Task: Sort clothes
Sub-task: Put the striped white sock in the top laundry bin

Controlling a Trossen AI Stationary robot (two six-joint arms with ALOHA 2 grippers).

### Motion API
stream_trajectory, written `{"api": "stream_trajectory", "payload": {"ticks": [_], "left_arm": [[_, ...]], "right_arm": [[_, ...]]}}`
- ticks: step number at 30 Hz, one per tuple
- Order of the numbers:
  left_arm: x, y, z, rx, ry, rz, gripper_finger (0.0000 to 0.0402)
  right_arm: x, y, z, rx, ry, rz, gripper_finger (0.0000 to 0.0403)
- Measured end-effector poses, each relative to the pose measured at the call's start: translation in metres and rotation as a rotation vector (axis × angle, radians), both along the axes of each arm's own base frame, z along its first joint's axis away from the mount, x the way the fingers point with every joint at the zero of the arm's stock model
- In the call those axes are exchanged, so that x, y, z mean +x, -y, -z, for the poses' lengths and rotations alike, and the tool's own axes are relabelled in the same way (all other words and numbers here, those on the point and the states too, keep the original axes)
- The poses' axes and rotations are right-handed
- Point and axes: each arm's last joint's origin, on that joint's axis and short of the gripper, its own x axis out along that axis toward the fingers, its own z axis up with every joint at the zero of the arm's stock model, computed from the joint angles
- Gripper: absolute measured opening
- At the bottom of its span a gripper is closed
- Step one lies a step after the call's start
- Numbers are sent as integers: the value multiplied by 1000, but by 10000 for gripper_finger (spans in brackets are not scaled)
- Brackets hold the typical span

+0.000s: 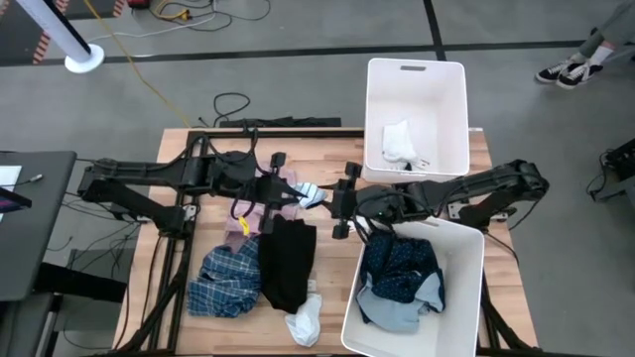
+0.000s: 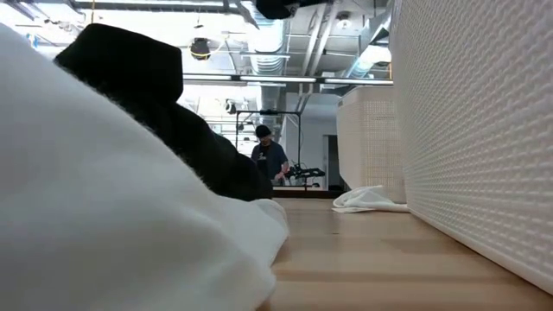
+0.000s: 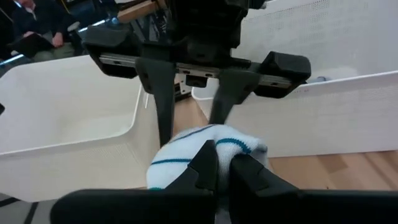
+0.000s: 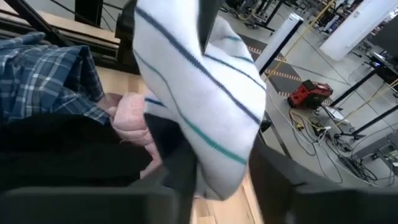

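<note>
Pink garment (image 1: 260,210) mostly hidden under left arm. Low view: white cloth (image 2: 112,225) blurred, blocked most of worktop (image 2: 380,259). Striped sock (image 4: 193,93) blocked right wrist view; right hand's (image 1: 340,201) grip unclear.

Wooden surface (image 1: 337,327), light planks, on grey floor. Two large white plastic bins: far bin (image 1: 451,99) at surface's back right edge, near bin (image 1: 466,297) at front right, tilted. Yellow cable (image 1: 139,69) running across floor; black cable loop (image 1: 230,102) behind surface. White post base (image 1: 84,59) on floor, upper left. Person's sneakers (image 1: 568,71) at upper right edge. Dark side desk (image 1: 40,198) at left. Low view: person (image 2: 270,157) in dark top standing far back in room; ceiling ducts overhead. Red device (image 4: 309,93) on floor.
</note>
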Motion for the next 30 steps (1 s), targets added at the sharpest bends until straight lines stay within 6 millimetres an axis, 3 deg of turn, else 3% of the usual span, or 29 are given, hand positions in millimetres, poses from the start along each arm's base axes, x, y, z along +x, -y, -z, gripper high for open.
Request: {"api": "stream_trajectory", "payload": {"ticks": [5, 7, 14, 22, 30], "left_arm": [[-1, 0, 1, -5, -15, -2, 8], [-1, 0, 3, -5, -34, -3, 15], [-4, 0, 9, -28, -102, -20, 85], [-8, 0, 15, -52, -168, -36, 186], [-10, 3, 20, -77, -226, -41, 209]], "right_arm": [[0, -1, 0, -10, -3, -6, 31], [-2, 0, 0, -16, -14, -8, 13], [-13, 2, -13, -13, 17, 11, 5], [-45, 11, -42, -31, 79, 97, 2], [-88, 37, -66, -37, 122, 296, 1]]}}
